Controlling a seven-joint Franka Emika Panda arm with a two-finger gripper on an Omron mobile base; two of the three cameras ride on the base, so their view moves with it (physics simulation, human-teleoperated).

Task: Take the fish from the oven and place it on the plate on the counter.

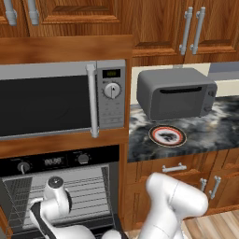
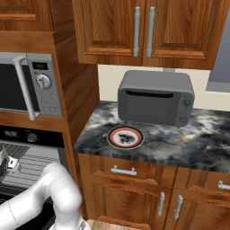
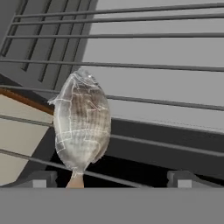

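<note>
Inside the oven (image 1: 65,186) (grey walls), the fish (image 3: 81,124) lies on a wire rack (image 3: 166,65); gripper (image 3: 111,179) wide open, empty.

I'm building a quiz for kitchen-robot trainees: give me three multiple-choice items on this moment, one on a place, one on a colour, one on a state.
1. Where does the plate sit?
A. in the microwave
B. on the counter in front of the toaster oven
C. on the floor

2. What colour rings the plate's rim?
A. red-orange
B. blue
C. green

3. What is the state of the oven?
A. door shut
B. open, racks showing
C. covered by a cloth

Answers:
1 B: both base views show it on the marbled top before the grey box.
2 A: visible around its white centre.
3 B: the arm reaches inside, and the hand view shows the fish lying on the wire rack.
</note>
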